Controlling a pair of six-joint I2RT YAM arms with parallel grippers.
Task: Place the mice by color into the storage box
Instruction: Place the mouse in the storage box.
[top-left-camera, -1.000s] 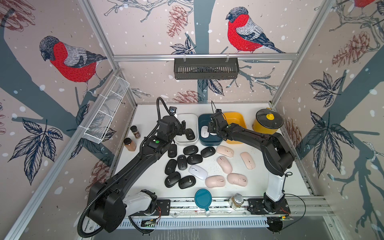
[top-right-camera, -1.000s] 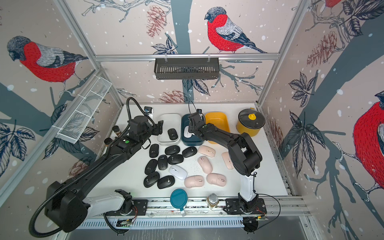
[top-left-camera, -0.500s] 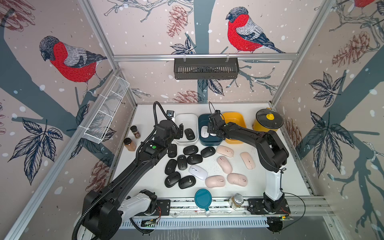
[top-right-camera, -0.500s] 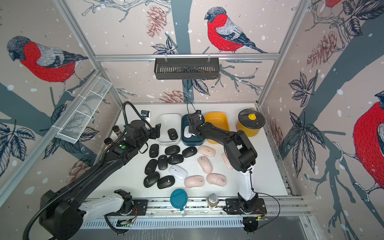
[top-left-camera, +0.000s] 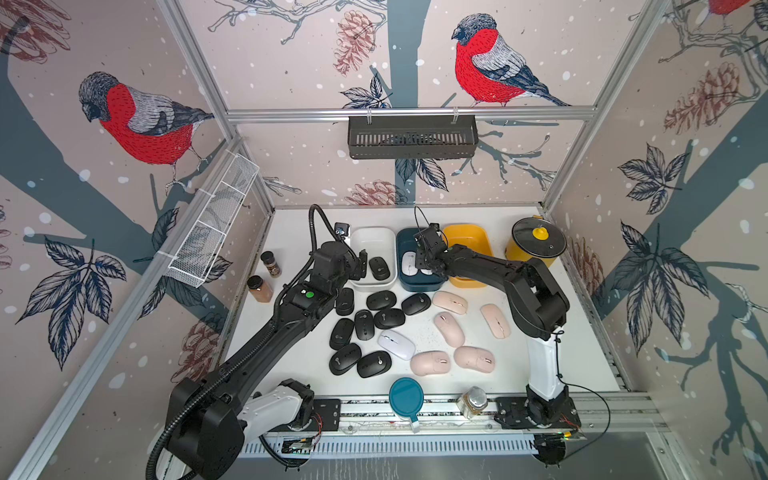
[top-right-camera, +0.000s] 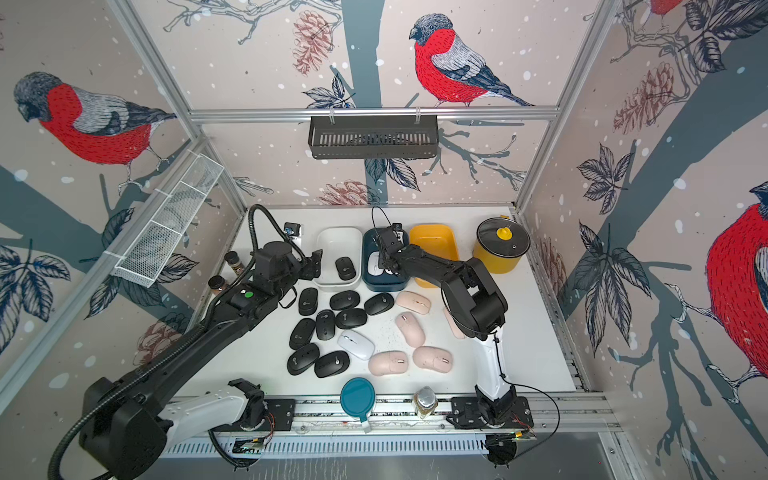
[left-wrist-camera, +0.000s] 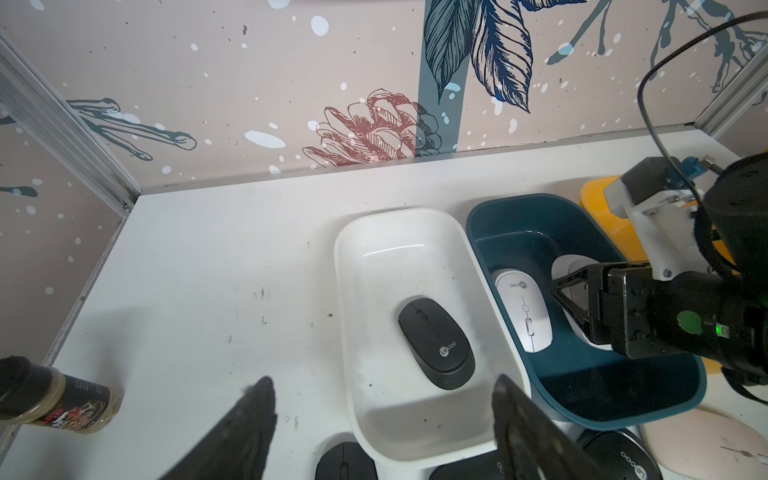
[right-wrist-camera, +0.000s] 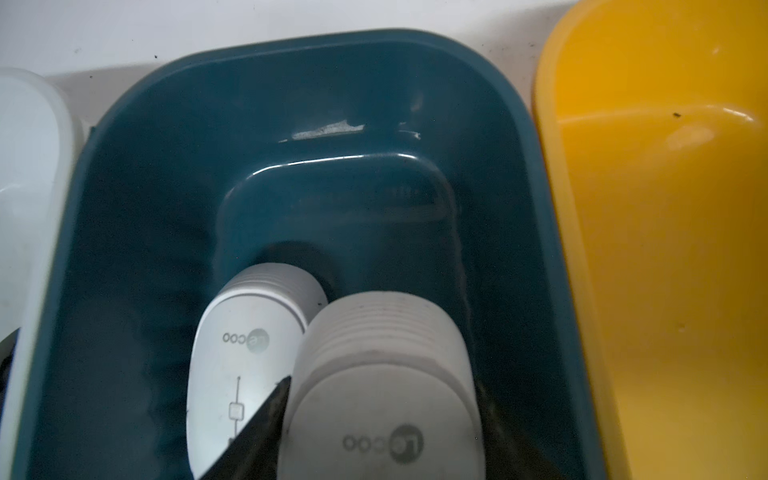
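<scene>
Three storage bins stand in a row at the back: white (top-left-camera: 372, 232), dark teal (top-left-camera: 419, 284) and yellow (top-left-camera: 469, 241). My right gripper (right-wrist-camera: 382, 386) is shut on a white mouse (right-wrist-camera: 382, 415) low inside the teal bin (right-wrist-camera: 291, 104), beside another white mouse (right-wrist-camera: 245, 353). My left gripper (left-wrist-camera: 383, 381) is open with nothing between its fingers, over the near end of the white bin (left-wrist-camera: 345, 291). One black mouse (left-wrist-camera: 436, 343) lies in that bin. On the table lie several black mice (top-left-camera: 365, 324), one white mouse (top-left-camera: 396, 344) and several pink mice (top-left-camera: 449, 328).
A yellow lidded pot (top-left-camera: 536, 245) stands at the back right. Two spice jars (top-left-camera: 259, 289) stand at the left wall. A teal lid (top-left-camera: 406, 397) and a glass jar (top-left-camera: 471, 401) sit at the front edge. A wire basket (top-left-camera: 212, 232) hangs on the left wall.
The left gripper has drawn back slightly from the white bin, staying open. The right gripper with its white mouse has sunk a little lower into the teal bin.
</scene>
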